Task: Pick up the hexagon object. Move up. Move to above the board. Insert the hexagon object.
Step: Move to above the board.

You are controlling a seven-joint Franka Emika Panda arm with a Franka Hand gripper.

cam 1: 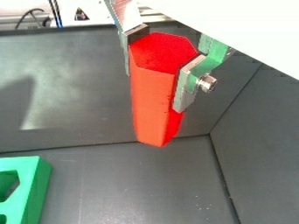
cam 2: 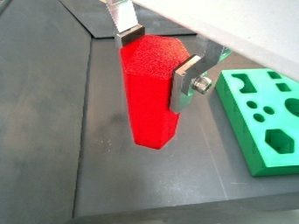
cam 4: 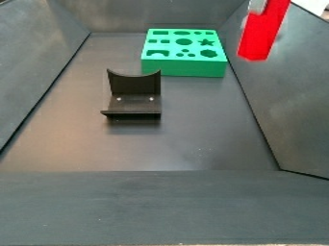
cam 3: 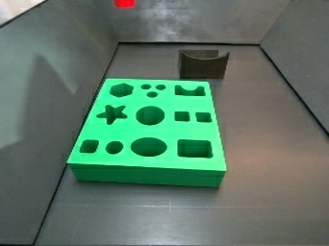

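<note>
1. Gripper [cam 1: 165, 61] clamped on the red hexagon peg [cam 1: 158, 92]; both wrist views show a silver finger [cam 2: 187, 80] pressed on each side of its upper part.
2. Peg hangs upright, lower end clear of the dark floor [cam 2: 70, 131], nothing touching it but the fingers.
3. In a side view the peg [cam 4: 261, 29] is high near the frame top, right of the green board [cam 4: 187, 52], gripper mostly cut off by the edge.
4. In a side view only a bit of red [cam 3: 125, 4] shows at the top edge, beyond the board's far end.
5. Board [cam 3: 149, 132] lies flat on the floor, holes all empty: star, circles, squares, hexagons.
6. In both wrist views the board sits off to the side of the peg, well apart from it.
7. Dark fixture [cam 4: 131, 94] stands on the floor near the board [cam 3: 203, 63], not touching it.
</note>
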